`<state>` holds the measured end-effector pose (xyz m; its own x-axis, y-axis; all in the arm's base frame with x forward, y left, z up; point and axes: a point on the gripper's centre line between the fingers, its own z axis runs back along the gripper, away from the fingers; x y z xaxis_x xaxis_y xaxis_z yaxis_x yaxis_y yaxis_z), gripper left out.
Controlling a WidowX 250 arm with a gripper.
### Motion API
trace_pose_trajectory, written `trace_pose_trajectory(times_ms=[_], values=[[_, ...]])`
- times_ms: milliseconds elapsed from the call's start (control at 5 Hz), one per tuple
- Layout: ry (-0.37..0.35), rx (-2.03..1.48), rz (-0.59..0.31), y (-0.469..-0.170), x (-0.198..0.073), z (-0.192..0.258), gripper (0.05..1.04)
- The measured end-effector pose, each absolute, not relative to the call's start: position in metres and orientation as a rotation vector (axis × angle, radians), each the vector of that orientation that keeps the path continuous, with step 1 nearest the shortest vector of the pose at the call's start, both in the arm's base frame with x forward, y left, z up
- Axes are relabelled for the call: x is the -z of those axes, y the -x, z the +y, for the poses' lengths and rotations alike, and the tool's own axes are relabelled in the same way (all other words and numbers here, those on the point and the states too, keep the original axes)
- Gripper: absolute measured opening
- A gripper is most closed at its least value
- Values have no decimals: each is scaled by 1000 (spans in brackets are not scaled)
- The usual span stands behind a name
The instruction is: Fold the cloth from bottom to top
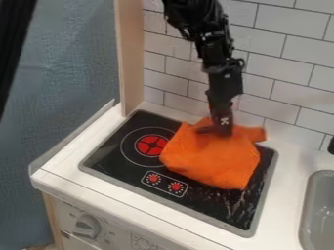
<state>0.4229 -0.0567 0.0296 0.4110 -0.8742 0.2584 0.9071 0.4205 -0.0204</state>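
The black gripper (pixel 219 128) hangs down from the top over the back part of the orange cloth (pixel 212 156), its tip against or just above the fabric. The cloth lies bunched on the right half of the black stove top (pixel 108 154), with its front edge rounded and a corner sticking out at the back right. Part of the cloth's back side is hidden behind the gripper. Whether fabric is held cannot be made out.
A red burner (pixel 151 145) and two red knobs printed on the stove are left and front of the cloth. A grey sink (pixel 318 212) is at the right edge. White tiled wall (pixel 281 63) stands behind, and a wooden post (pixel 130 58) rises at the back left.
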Motion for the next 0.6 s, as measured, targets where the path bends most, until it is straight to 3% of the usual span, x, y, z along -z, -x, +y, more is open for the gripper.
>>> trace_pose_trajectory(times_ms=[400, 600], values=[[126, 1118, -287, -406, -76, -50, 999], [167, 1119, -301, -386, -80, -54, 999]])
